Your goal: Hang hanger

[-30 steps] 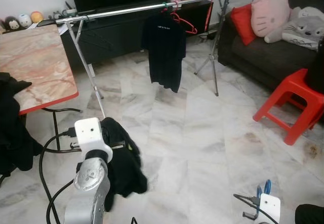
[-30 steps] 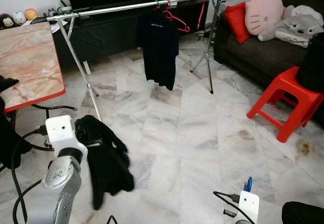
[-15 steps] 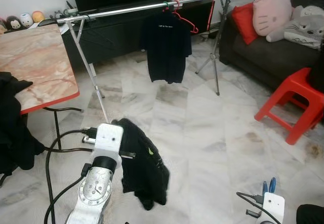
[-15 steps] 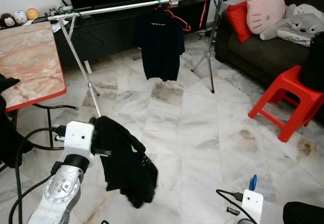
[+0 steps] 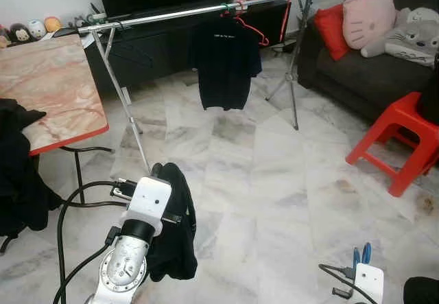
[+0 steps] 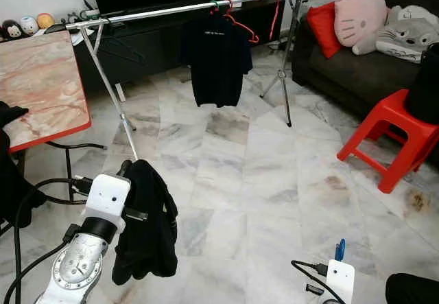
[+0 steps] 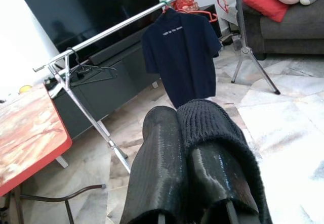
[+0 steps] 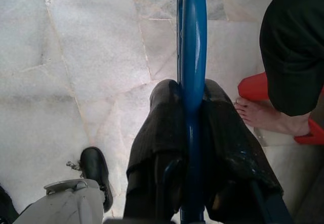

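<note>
Left wrist view: the left gripper (image 7: 195,133) clamps a black garment (image 5: 175,221) low before the rail (image 5: 199,10); the hung shirt's (image 7: 181,59) print is unreadable. Right gripper (image 8: 190,97) pinches a blue hanger (image 8: 191,42).

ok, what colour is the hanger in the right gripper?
Blue hanger, clearest in the right wrist view.
</note>
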Controlling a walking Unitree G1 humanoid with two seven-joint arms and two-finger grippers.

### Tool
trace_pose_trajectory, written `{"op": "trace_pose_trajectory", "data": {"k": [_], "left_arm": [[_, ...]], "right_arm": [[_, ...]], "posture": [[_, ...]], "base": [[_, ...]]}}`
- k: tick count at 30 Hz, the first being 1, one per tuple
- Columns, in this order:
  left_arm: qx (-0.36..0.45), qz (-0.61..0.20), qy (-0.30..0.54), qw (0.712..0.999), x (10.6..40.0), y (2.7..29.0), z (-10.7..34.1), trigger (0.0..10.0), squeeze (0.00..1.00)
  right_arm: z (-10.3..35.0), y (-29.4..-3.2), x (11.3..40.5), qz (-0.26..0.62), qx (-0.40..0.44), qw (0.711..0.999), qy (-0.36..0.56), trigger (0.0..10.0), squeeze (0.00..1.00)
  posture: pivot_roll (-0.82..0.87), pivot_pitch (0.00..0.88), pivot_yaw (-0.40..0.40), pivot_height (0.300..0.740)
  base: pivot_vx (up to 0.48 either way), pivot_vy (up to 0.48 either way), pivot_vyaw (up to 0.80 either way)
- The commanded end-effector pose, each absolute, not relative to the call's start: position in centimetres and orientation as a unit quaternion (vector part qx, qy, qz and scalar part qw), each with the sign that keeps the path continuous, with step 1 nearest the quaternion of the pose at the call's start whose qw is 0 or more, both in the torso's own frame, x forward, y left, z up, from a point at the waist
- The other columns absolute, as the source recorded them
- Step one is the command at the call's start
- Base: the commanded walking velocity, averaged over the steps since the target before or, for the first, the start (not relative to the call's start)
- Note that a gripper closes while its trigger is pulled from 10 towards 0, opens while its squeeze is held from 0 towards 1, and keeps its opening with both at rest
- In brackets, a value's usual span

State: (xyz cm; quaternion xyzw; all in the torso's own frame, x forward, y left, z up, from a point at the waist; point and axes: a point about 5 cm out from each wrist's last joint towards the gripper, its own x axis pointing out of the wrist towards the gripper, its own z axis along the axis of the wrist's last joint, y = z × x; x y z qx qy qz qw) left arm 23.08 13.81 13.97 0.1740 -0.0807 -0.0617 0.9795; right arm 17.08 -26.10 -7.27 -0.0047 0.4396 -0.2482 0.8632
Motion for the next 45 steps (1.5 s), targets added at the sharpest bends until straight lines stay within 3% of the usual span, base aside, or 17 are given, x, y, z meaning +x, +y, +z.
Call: {"op": "trace_pose_trajectory", "data": {"k": [1, 11, 23, 45], "left_arm": [[0.177, -0.062, -0.098, 0.977, 23.5, 13.8, 14.5, 10.0, 0.00], [0.176, -0.058, -0.095, 0.978, 24.1, 14.3, 14.4, 10.0, 0.00], [0.123, -0.005, -0.076, 0.989, 24.4, 15.7, 14.4, 10.0, 0.00], [0.102, 0.012, -0.066, 0.992, 24.5, 16.1, 14.5, 10.0, 0.00]], "right_arm": [[-7.2, -25.8, 17.4, -0.245, 0.001, 0.865, 0.437, 10.0, 0.00], [-6.9, -25.4, 18.3, -0.231, -0.003, 0.873, 0.429, 10.0, 0.00], [-7.2, -24.6, 18.3, -0.200, -0.021, 0.878, 0.434, 10.0, 0.00], [-7.2, -24.3, 18.4, -0.170, -0.036, 0.882, 0.438, 10.0, 0.00]], "posture": [[-0.02, 0.000, 0.005, 0.740], [-0.03, 0.000, 0.015, 0.740], [-0.03, 0.000, 0.009, 0.740], [-0.02, 0.000, 0.003, 0.740]], "base": [[0.000, 0.000, 0.00], [0.000, 0.000, 0.00], [0.000, 0.000, 0.80], [0.000, 0.000, 0.80]]}}
